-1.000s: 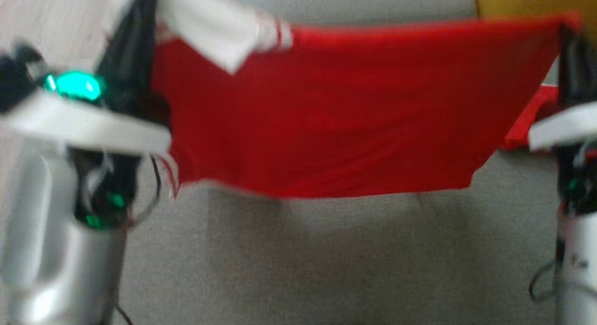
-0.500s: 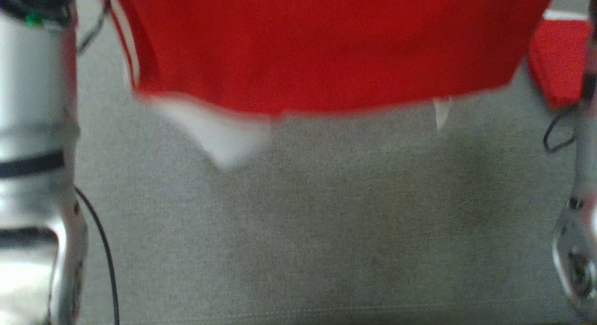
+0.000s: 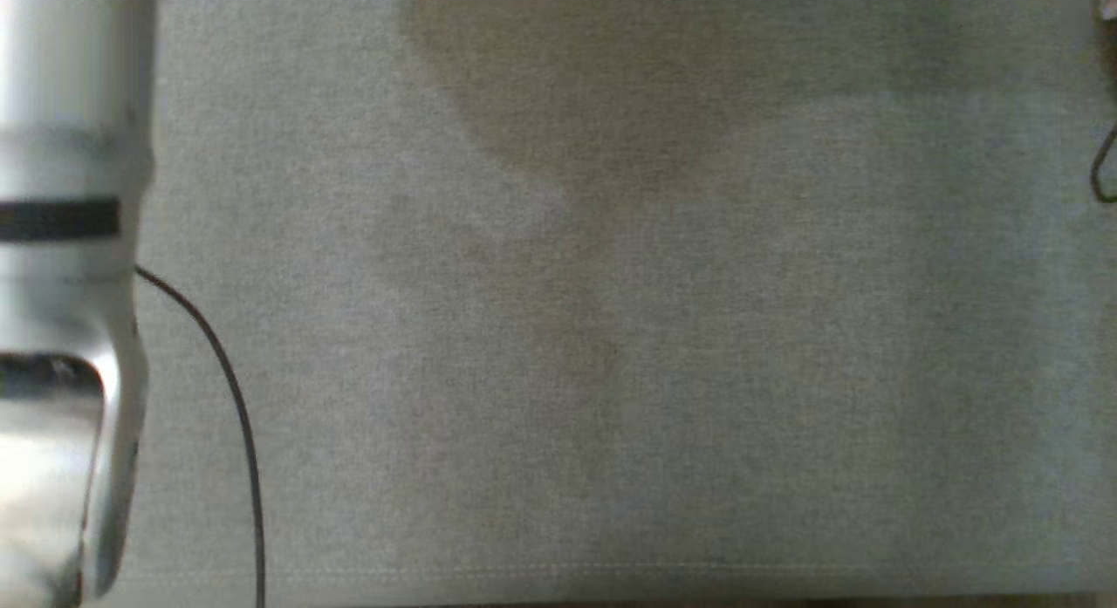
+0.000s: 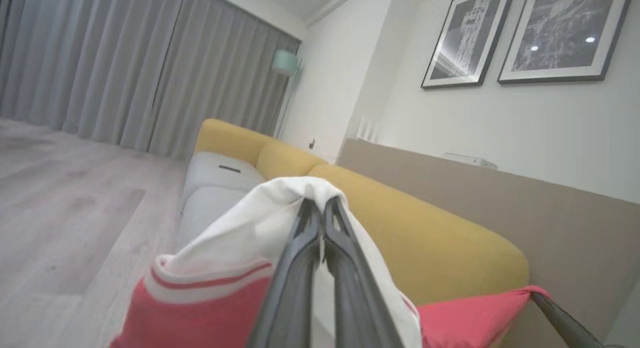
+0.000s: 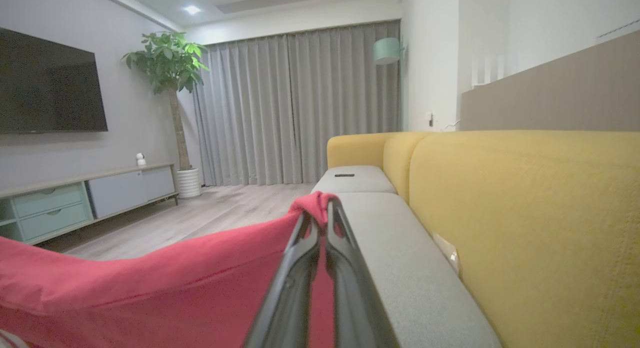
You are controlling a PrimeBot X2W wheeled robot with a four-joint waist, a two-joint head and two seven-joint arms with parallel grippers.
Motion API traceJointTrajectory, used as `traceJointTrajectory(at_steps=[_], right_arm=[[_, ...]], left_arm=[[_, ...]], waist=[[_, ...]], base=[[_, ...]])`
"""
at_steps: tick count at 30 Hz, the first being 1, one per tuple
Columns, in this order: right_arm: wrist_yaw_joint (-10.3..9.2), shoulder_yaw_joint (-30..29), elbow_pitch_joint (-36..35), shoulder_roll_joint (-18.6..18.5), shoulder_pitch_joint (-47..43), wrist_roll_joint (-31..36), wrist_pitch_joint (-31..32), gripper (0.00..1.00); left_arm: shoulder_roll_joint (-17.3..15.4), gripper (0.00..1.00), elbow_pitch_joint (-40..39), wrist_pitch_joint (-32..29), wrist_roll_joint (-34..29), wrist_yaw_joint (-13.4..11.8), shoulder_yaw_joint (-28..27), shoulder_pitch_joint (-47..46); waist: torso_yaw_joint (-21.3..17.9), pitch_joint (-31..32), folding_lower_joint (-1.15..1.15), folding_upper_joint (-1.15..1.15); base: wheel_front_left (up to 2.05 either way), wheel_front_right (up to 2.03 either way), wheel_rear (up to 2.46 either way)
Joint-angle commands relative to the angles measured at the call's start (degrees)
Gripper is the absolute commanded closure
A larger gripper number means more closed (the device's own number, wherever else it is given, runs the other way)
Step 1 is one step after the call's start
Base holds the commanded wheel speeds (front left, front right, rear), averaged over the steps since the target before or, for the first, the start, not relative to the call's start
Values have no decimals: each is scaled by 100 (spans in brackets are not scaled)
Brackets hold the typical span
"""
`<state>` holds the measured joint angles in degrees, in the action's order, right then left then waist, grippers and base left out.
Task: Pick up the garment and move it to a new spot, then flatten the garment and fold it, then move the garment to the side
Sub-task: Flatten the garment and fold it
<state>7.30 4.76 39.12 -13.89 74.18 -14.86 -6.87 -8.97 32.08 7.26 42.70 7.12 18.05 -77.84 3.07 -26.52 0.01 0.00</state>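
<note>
Garment (image 4: 200,308) hangs in the air btwn both grippers, off the sofa seat (image 3: 611,329) and alongside the yellow sofa back (image 5: 525,213). L gripper (image 4: 322,208) is pressed tight on a white part of it, w/ cloth bunched over the tips. R gripper (image 5: 322,208) is pinched on a red corner, and the red body runs away from it in a shallow sag.

Likely reason for the two-point hold: w/ the grips well apart, the top edge pulls near straight. The cloth then hangs open and can be laid flat on the seat, not dropped in a heap. Looks like the move-to-new-spot step; flattening not yet begun.

Pose: both wrist views look level down the room, so the fingers point approx horizontal, along the sofa rather than down at it. L forearm (image 3: 61,242) runs up the head view's left edge, and its cable (image 3: 227,381) loops down toward the seat's front edge.
</note>
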Motion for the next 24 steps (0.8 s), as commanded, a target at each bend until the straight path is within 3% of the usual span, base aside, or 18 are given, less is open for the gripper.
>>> traceJointTrajectory(at_steps=[1, 9, 15, 24], right_arm=[[19, 72, -85, 23, -46, -65, -88, 100], [19, 85, 606, -82, -1102, -496, -259, 100], [19, 96, 535, -92, -2600, -1127, -295, 100], [19, 35, -481, -185, -4931, -1587, -151, 100]], left_arm=[[-324, 100, -172, 59, 116, 34, 3, 113], [-596, 100, -211, 342, 643, 35, 359, 1778], [-772, 100, -639, 488, 1041, 15, 411, 3667], [-838, 100, -1851, 545, 1444, -582, 447, 6501]], waist=[[60, -55, -1, 0], [113, 239, -1, 0], [27, 935, -1, 0], [-29, 1782, -1, 0]], base=[[0, 0, 0], [0, 0, 0], [0, 0, 0], [0, 0, 0]])
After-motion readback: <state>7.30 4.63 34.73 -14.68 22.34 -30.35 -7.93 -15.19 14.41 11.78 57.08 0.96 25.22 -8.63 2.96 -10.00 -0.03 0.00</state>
